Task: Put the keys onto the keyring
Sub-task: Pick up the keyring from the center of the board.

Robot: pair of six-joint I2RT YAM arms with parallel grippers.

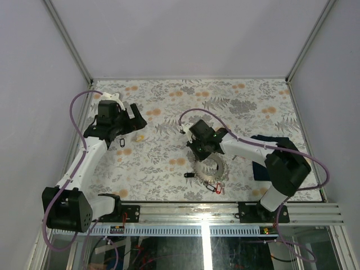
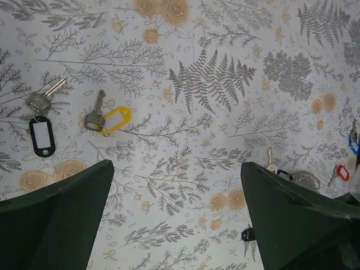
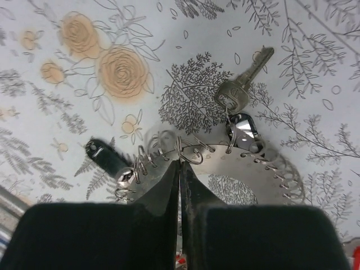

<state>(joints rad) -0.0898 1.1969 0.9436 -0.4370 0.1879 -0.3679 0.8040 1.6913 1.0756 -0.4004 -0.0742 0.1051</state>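
Note:
The keyring (image 3: 247, 166), a grey metal disc with a hollow centre and small wire loops round its rim, lies on the flowered tablecloth (image 1: 169, 101). My right gripper (image 3: 180, 164) is over it, shut, its tips pinched at one small loop on the rim. A silver key (image 3: 243, 84) and a black tag (image 3: 104, 157) hang from other loops. In the top view the ring (image 1: 209, 171) carries a red tag (image 1: 216, 188). My left gripper (image 2: 177, 219) hovers open and empty above the cloth. Beyond it lie two loose keys, one with a black tag (image 2: 42, 136) and one with a yellow tag (image 2: 115, 119).
A dark blue cloth (image 1: 271, 151) lies under the right arm's forearm. Red (image 2: 342, 172) and blue (image 2: 353, 145) tags show at the right edge of the left wrist view. White walls and metal frame posts enclose the table on three sides.

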